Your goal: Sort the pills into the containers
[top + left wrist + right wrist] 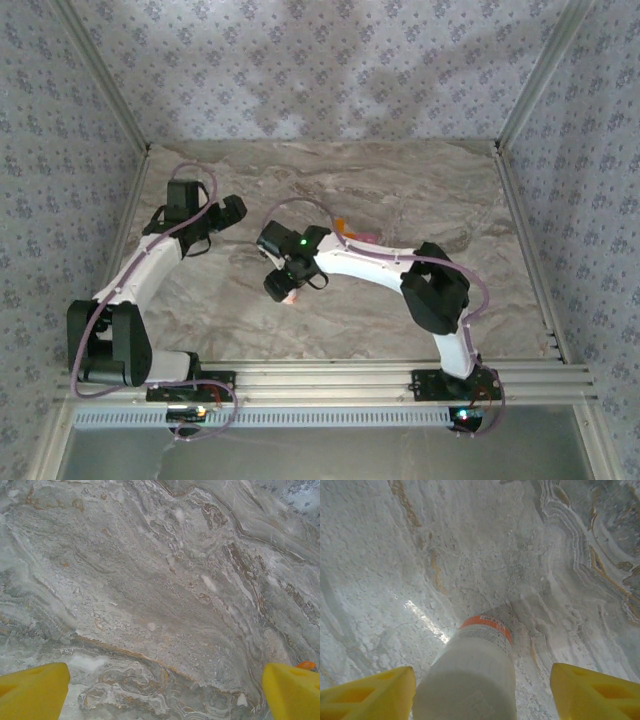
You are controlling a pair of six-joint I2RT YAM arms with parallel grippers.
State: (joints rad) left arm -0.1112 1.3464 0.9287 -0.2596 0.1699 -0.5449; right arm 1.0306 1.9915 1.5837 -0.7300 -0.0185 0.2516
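Two tiny translucent plastic containers (343,224), one orange and one pink, joined side by side, sit on the grey-veined marble tabletop (420,190) just behind the right arm's white forearm, which hides most of them. The right gripper (287,292) hangs to their left and nearer the arm bases, apart from them, its jaws parted. In the right wrist view its yellow fingers (370,692) flank a small white plastic bottle with an orange-red band (470,675); one finger is just beside the bottle's wall and the other stands clear of it, so nothing is clamped. The left gripper (232,212) lies farther left still, well apart from the containers; its jaws are spread wide over bare marble, with nothing between the yellow fingertips (35,690).
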